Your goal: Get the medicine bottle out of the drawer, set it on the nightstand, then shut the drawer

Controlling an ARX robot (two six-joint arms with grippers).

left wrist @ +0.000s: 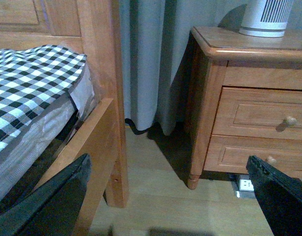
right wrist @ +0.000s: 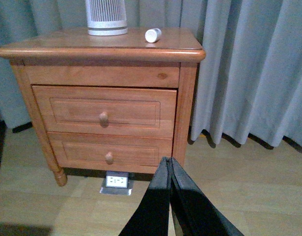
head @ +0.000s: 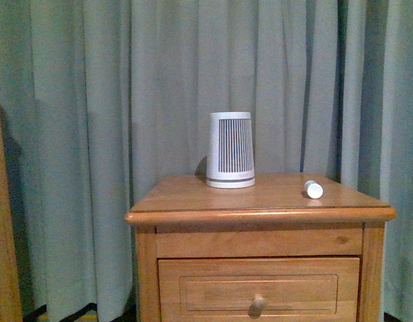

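Observation:
The tiny white medicine bottle [head: 313, 189] lies on its side on the nightstand [head: 193, 194] top, right of the middle; it also shows in the right wrist view [right wrist: 152, 35]. The upper drawer [right wrist: 104, 111] is pushed in, its knob [right wrist: 103, 118] facing out; it also shows in the front view [head: 258, 287] and the left wrist view [left wrist: 259, 114]. My right gripper [right wrist: 169, 162] is shut and empty, low over the floor in front of the nightstand. My left gripper [left wrist: 170, 169] is open and empty, low between the bed and the nightstand.
A large white ribbed cylinder [head: 230, 149] stands at the back of the nightstand top. A wooden bed frame [left wrist: 99, 73] with a checked cover [left wrist: 28, 78] stands on the nightstand's left. Grey-green curtains [head: 125, 80] hang behind. A floor socket [right wrist: 117, 181] sits under the nightstand.

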